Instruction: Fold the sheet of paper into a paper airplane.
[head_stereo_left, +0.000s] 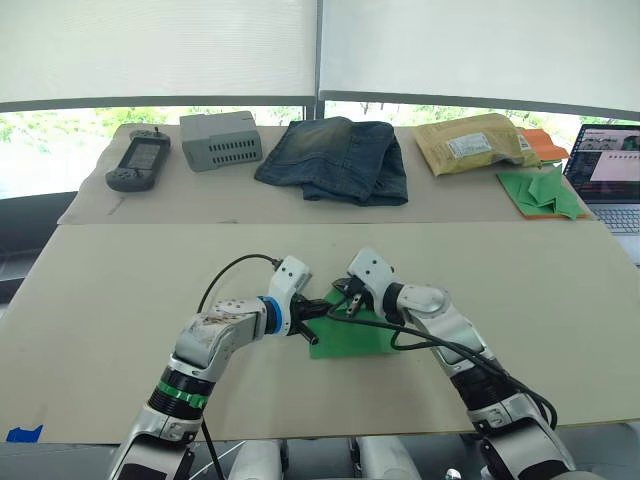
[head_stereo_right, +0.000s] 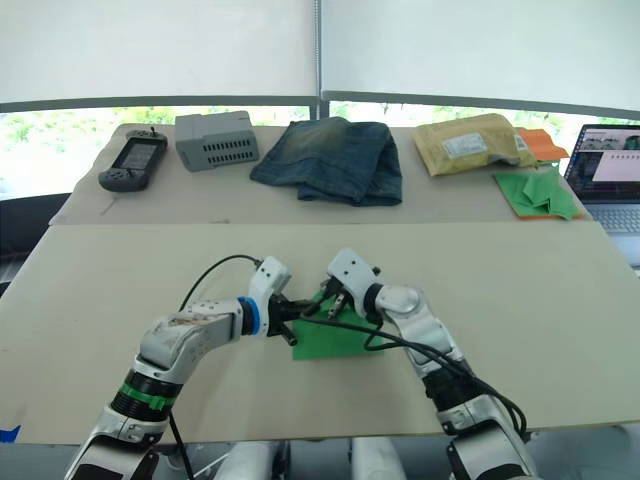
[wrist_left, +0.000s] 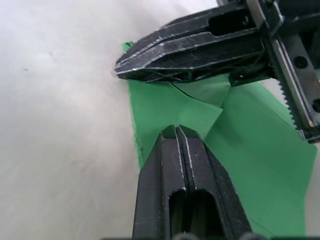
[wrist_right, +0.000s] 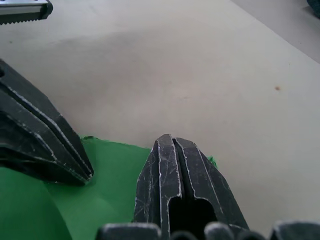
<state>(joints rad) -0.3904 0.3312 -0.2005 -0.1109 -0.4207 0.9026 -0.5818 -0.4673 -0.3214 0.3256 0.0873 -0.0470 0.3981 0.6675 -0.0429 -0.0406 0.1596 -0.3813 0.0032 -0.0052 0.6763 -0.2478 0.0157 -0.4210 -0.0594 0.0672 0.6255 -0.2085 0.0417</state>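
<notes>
Right now both the left gripper (wrist_left: 176, 131) and right gripper (wrist_right: 172, 141), jaws closed, press the green sheet of paper (head_stereo_left: 350, 338) onto the table (head_stereo_left: 120, 290), seemingly setting a crease.

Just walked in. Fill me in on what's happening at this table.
The robot is folding a green sheet of paper on the near table. Both grippers, left and right, meet at the sheet's far edge with fingers shut, pressing down by a folded corner flap. It is not yet an airplane. Jeans and a heap of green paper pieces lie on the far table.
</notes>
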